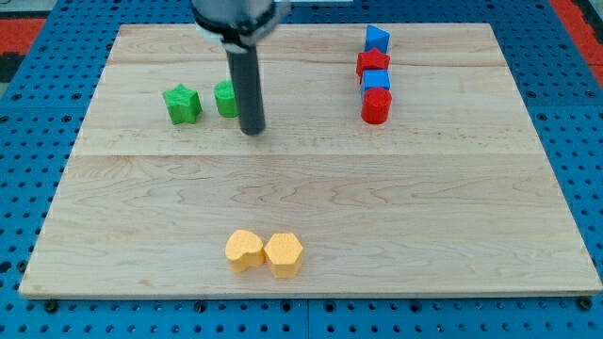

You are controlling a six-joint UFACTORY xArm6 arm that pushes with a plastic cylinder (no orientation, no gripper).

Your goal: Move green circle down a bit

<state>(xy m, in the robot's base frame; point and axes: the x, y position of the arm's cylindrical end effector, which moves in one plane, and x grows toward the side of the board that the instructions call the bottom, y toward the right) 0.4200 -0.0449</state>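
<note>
The green circle (225, 100) sits on the wooden board at the view's upper left, partly hidden behind my dark rod. My tip (252, 131) rests on the board just to the right of and slightly below the green circle, touching or almost touching it. A green star (182, 104) lies a little to the circle's left.
At the view's upper right a column holds a blue block (378, 39), a red block (372, 63), a blue block (376, 81) and a red cylinder (376, 106). Two yellow blocks (245, 250) (284, 254) sit side by side near the bottom. The board's edge (311, 298) borders a blue surround.
</note>
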